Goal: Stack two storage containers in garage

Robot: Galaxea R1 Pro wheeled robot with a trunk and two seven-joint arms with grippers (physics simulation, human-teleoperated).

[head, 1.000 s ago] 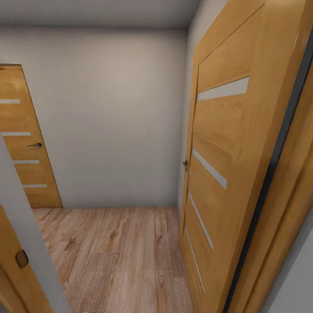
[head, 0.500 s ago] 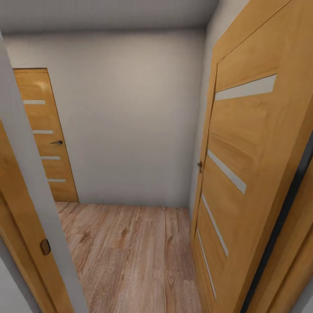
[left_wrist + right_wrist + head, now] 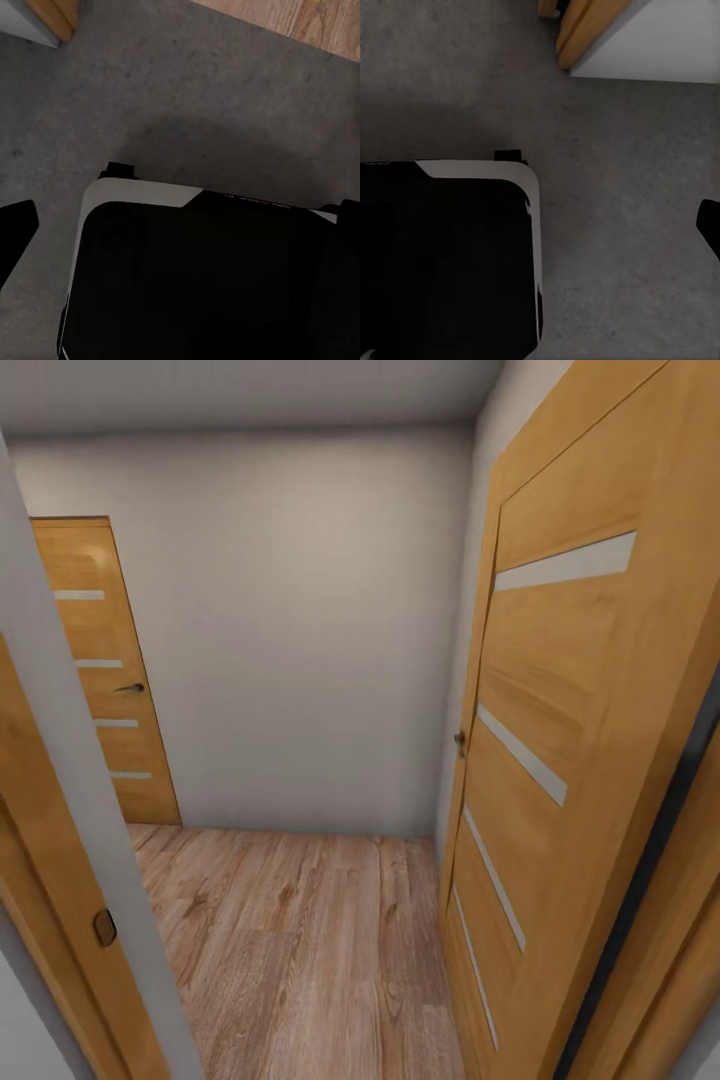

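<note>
Standing in a doorway, with no bins to be seen

The robot's base [image 3: 202,277] sits on grey concrete [image 3: 187,97] right at the threshold where wood planks [image 3: 300,950] begin, facing a small hall with an open door [image 3: 570,760] close on its right and a shut door [image 3: 100,670] far left. I see no container, so its bearing, long axis and nearer arm cannot be told. A dark tip shows at each wrist view's edge; whether either gripper is spread or holding anything, I cannot tell.
</note>
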